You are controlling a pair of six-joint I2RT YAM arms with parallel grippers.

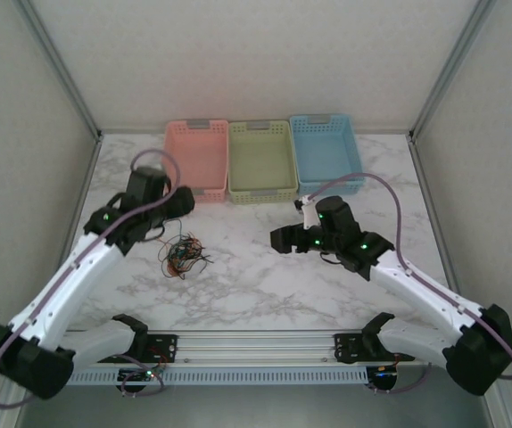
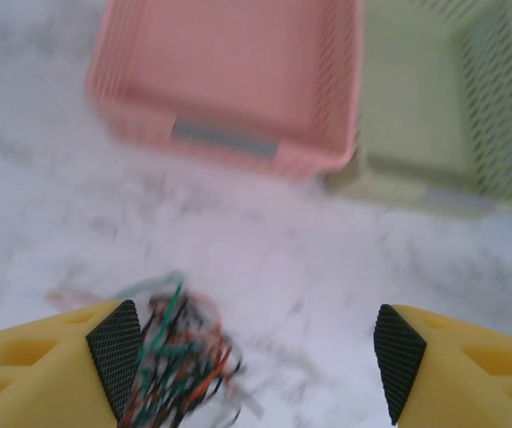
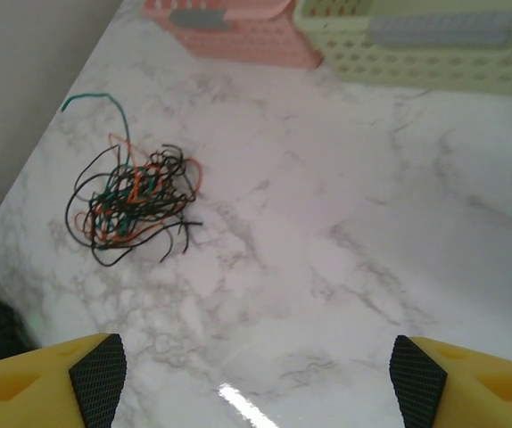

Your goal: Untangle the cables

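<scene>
1. The cables (image 3: 131, 201) lie on the table (image 3: 345, 259) as one loose, roundish clump with no clear long axis. A single green end (image 3: 95, 98) trails out on the side farthest from the right gripper (image 3: 258, 379).
2. From the left gripper (image 2: 256, 361), the clump sits low and off-centre. It is just beside the pad (image 2: 113, 357) on the left of that wrist view, in the gap between the two pads. That view is blurred, so I cannot tell whether any strand touches the pad.
3. The left jaws are spread wide and pinch nothing.
4. From the right gripper, the clump lies ahead and to the left, well apart. Its jaws are spread too, with bare table between them.
5. The left arm is clearly the nearer one. From above it stretches forward with its gripper aimed toward the pink basket (image 1: 196, 159), and the clump is just on the gripper's near side.
6. The right arm folds in toward the middle, with its gripper facing the clump from across the table.
7. The coming move likely turns on that sideways offset. The left gripper would need to shift toward the clump's side to centre the strands between its pads. The loose green end looks like the easiest single strand to take.
</scene>
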